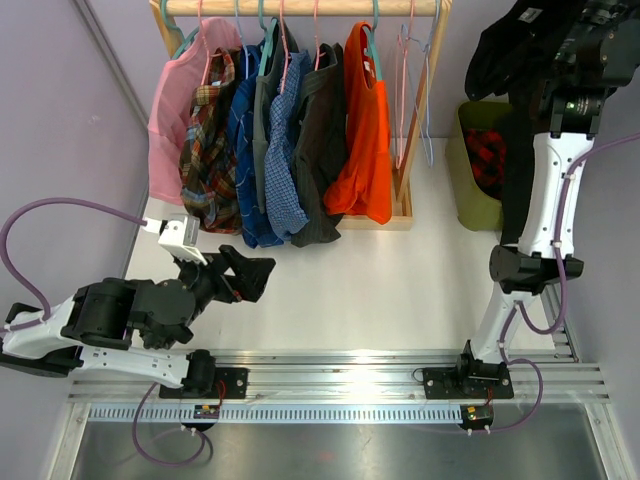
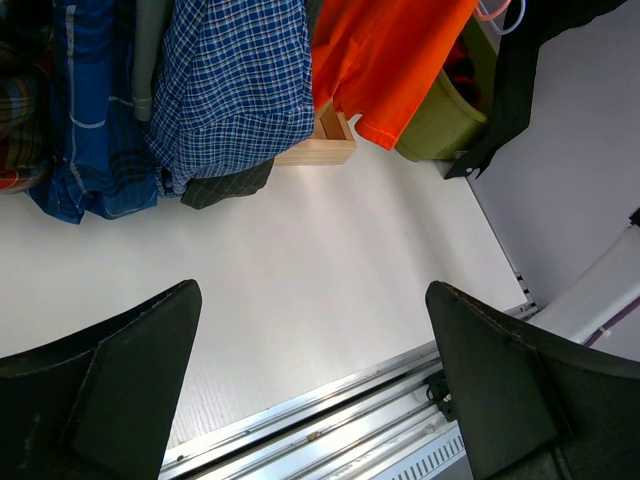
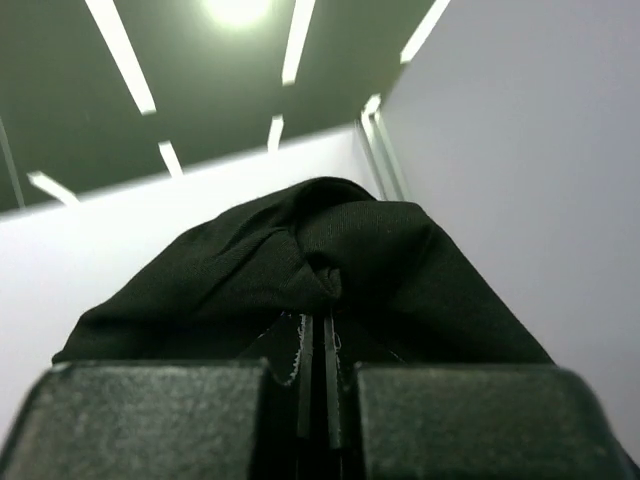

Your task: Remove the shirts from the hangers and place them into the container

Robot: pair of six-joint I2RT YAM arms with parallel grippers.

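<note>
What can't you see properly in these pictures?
- Container: top view, the black shirt covers its right side.
- Right hand: right wrist view, black cloth hides its fingertips.
- Orange shirt: left wrist view, the upper edge cuts off its top.

Open table (image 1: pixel 380 280) lies before the hanging shirts (image 1: pixel 270 150); a dangling black shirt (image 1: pixel 517 160) hangs over the container (image 1: pixel 468 190).

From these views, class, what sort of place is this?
Likely a robot lab cell: left arm and right arm bolted to a rail, bare lilac walls, a rack of shirts.
</note>
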